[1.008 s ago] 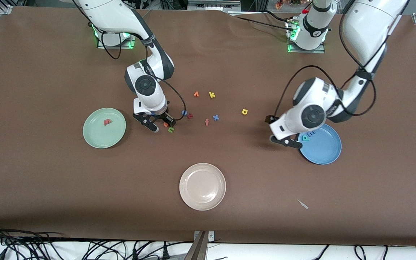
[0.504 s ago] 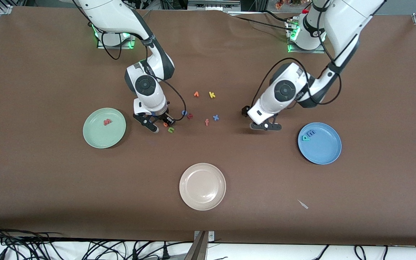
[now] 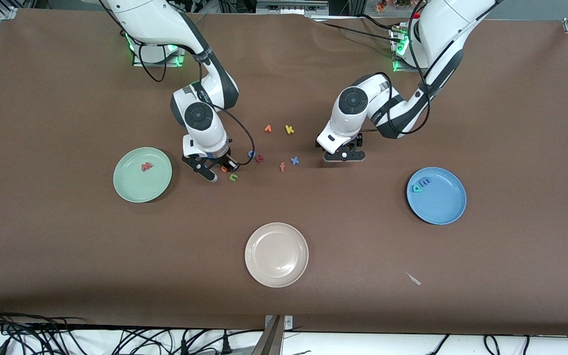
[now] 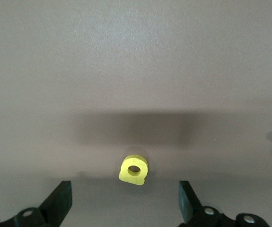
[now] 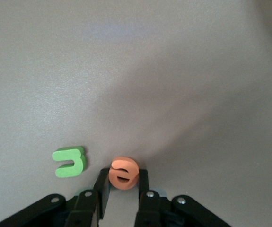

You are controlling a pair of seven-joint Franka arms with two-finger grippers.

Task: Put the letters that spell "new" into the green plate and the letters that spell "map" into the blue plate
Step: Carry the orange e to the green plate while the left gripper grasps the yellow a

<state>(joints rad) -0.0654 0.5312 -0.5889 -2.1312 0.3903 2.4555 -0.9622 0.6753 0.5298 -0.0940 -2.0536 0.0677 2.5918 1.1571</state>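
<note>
My right gripper [image 3: 219,171] is down at the table and shut on the orange-red "e" [image 5: 123,172], which sits pinched between its fingers. The green "n" [image 5: 70,161] lies just beside it on the table [image 3: 233,177]. The salmon "w" [image 3: 147,167] rests in the green plate [image 3: 133,187]. My left gripper [image 4: 125,198] hangs open over the yellow "a" [image 4: 134,170], its fingers apart on either side. The arm hides that letter in the front view. The teal "p" [image 3: 417,188] and blue "m" [image 3: 426,181] lie in the blue plate [image 3: 442,204].
Loose letters lie between the two grippers: an orange "v" [image 3: 267,128], yellow "k" [image 3: 289,129], blue "o" [image 3: 251,154], a reddish letter [image 3: 260,158], salmon "f" [image 3: 282,167] and blue "x" [image 3: 294,160]. A cream-white plate [image 3: 276,254] sits nearer the front camera.
My left arm swung from over the blue plate toward the middle of the table, over the yellow "a". My right gripper closed on the "e".
</note>
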